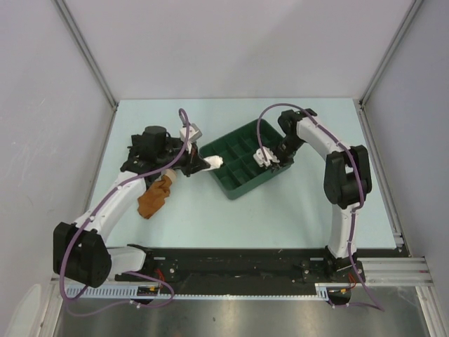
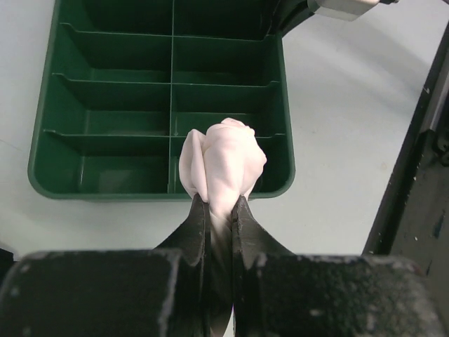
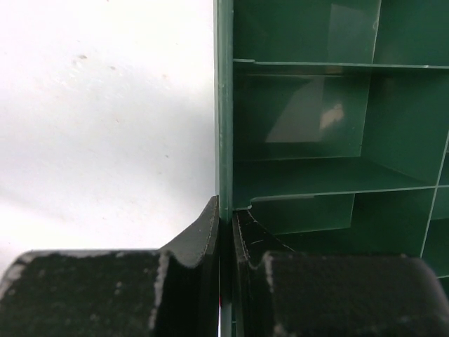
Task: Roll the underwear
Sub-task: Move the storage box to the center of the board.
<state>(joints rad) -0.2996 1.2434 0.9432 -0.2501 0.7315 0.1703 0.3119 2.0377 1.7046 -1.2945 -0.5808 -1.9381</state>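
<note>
The underwear (image 2: 223, 163) is a small cream bundle, rolled up and pinched between the fingers of my left gripper (image 2: 220, 203). In the top view it (image 1: 215, 161) hangs just off the left corner of the green compartment tray (image 1: 228, 144), held by my left gripper (image 1: 205, 163). In the left wrist view it sits in front of the tray's near wall (image 2: 161, 188). My right gripper (image 3: 226, 209) is shut on the tray's side wall (image 3: 224, 105), one finger outside and one inside; in the top view it (image 1: 272, 162) is at the tray's right side.
An orange-brown garment (image 1: 156, 197) lies on the table under my left arm. The tray's compartments (image 2: 126, 91) look empty. The frame rail (image 1: 280, 263) runs along the near edge, and grey walls enclose the table.
</note>
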